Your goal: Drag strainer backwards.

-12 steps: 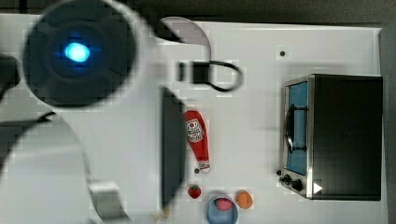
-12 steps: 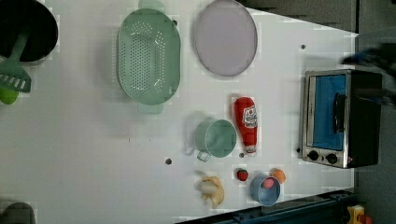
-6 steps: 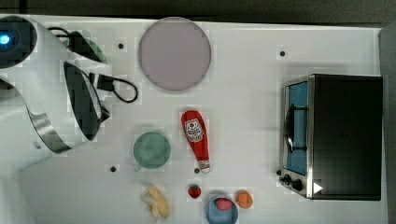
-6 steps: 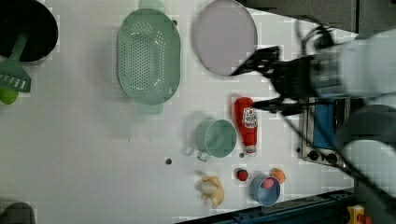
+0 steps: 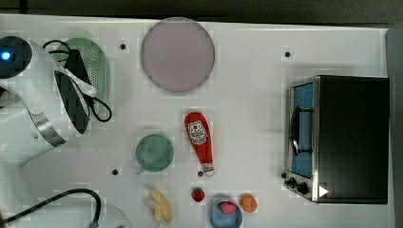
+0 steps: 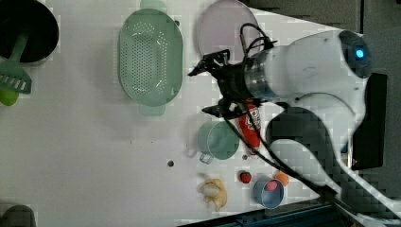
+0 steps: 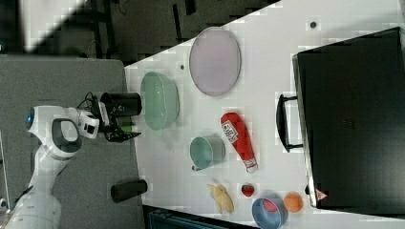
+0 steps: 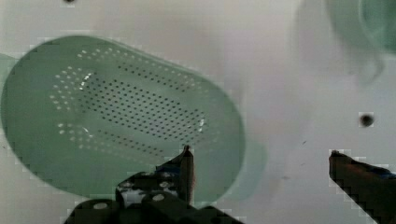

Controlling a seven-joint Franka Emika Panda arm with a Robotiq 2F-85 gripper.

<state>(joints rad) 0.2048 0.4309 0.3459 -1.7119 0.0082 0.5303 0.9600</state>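
The strainer (image 6: 150, 61) is a pale mint-green oval colander with a dotted bowl, lying on the white table. In the top view my arm (image 5: 43, 99) covers part of the strainer (image 5: 97, 66). My gripper (image 6: 208, 90) is open and holds nothing; in the left view it stands to the strainer's right. The wrist view shows the strainer (image 8: 121, 121) below the gripper (image 8: 259, 158), one fingertip (image 8: 186, 163) over its rim end and the other over bare table. In the right view, gripper (image 7: 119, 121) and strainer (image 7: 160, 100) sit close together.
A lilac plate (image 5: 177, 53) lies beside the strainer. A green cup (image 5: 154, 152), a ketchup bottle (image 5: 199, 140), a banana (image 5: 159, 206), a strawberry (image 5: 198, 194), a blue bowl (image 5: 225, 213) and an orange (image 5: 248, 203) lie nearby. A toaster oven (image 5: 340, 137) stands far off, a black pot (image 6: 28, 28) beyond the strainer.
My arm has swung from over the middle of the table toward the top view's left and now hangs over the strainer. The gripper stayed open; nothing on the table moved.
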